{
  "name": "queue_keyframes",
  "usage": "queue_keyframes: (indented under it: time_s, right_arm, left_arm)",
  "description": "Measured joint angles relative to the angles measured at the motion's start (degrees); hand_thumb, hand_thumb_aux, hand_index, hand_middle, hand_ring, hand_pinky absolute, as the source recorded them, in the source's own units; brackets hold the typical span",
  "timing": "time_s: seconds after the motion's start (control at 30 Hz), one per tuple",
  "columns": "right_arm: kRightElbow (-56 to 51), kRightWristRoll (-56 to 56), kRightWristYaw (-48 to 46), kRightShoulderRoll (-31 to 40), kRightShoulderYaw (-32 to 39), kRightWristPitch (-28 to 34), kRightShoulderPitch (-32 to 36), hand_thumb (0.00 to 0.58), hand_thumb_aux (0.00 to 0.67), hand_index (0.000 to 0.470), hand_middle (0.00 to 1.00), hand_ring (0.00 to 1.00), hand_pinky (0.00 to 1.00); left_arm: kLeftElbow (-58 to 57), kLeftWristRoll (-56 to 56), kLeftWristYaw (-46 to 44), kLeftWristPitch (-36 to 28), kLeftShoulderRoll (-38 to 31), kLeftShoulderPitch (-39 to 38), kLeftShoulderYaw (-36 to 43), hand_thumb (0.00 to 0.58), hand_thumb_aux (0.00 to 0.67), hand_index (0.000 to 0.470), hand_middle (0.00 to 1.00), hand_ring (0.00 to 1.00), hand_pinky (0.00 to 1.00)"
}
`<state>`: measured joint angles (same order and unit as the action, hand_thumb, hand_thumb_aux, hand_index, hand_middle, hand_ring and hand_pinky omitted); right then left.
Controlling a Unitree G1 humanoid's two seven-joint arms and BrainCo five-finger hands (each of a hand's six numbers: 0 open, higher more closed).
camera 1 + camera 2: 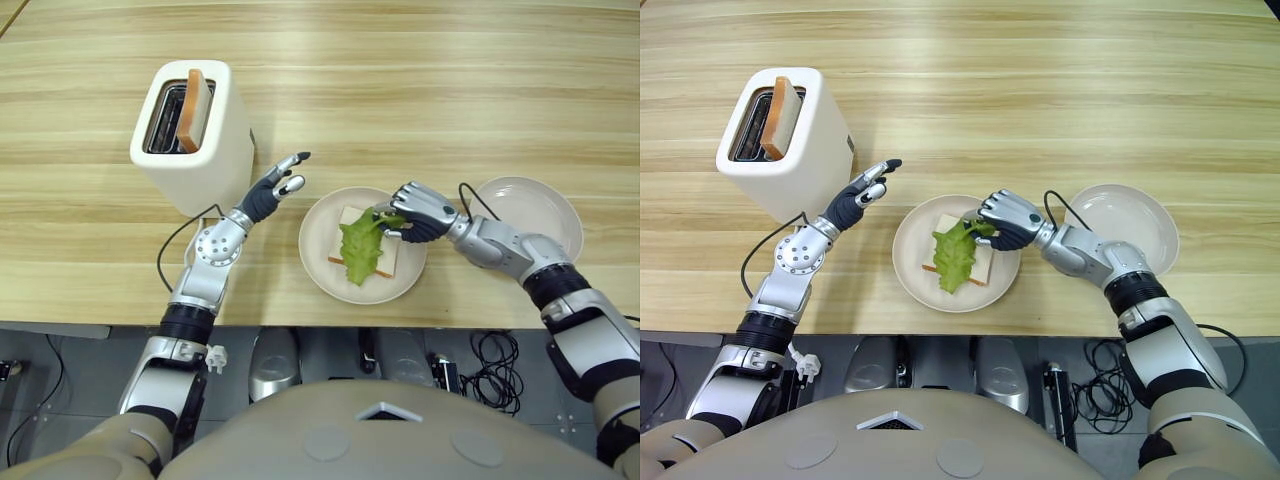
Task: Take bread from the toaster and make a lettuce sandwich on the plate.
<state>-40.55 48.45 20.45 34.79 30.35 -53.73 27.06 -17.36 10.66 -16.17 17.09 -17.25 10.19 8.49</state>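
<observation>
A white toaster (200, 140) stands at the left with one slice of bread (193, 110) upright in its slot. On the cream plate (318, 262) in the middle lies a bread slice (389, 260) with a lettuce leaf (361, 248) on top. My right hand (420, 212) is over the plate's right rim, fingers curled on the leaf's upper end. Beside the toaster's lower right corner my left hand (272, 192) is held open, fingers stretched out and holding nothing.
An empty white bowl (530, 212) sits to the right of the plate, just behind my right forearm. My left arm's black cable (170, 250) loops out from its wrist. The wooden table stretches far back.
</observation>
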Motion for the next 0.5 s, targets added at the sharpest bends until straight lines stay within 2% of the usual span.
queue_keyframes:
  time_s: [0.03, 0.07, 0.1, 0.5]
  right_arm:
    - [-0.38, 0.31, 0.69, -0.09, -0.01, 0.32, 0.13, 0.0, 0.0, 0.0, 0.85, 0.85, 0.85]
    - [-0.58, 0.43, 1.06, -0.11, -0.03, 0.51, 0.19, 0.0, 0.0, 0.0, 0.75, 0.75, 0.75]
    - [-0.95, 0.58, 1.61, -0.16, -0.04, 0.67, 0.35, 0.0, 0.0, 0.0, 0.74, 0.74, 0.74]
    - [-4.25, 0.98, 5.7, 0.1, -1.09, 1.71, 2.0, 0.0, 0.0, 0.0, 0.72, 0.72, 0.72]
  left_arm:
    - [-0.06, 0.0, -0.02, 0.0, 0.0, 0.0, 0.01, 0.0, 0.0, 0.0, 0.0, 0.0, 0.0]
    - [-0.08, 0.0, -0.02, 0.0, 0.0, 0.0, 0.03, 0.0, 0.0, 0.0, 0.0, 0.0, 0.0]
    - [-0.12, 0.0, -0.04, 0.0, 0.0, 0.0, 0.04, 0.0, 0.0, 0.0, 0.0, 0.0, 0.0]
    - [-0.19, -0.02, -0.1, 0.05, 0.01, -0.26, 0.24, 0.0, 0.0, 0.0, 0.0, 0.0, 0.0]
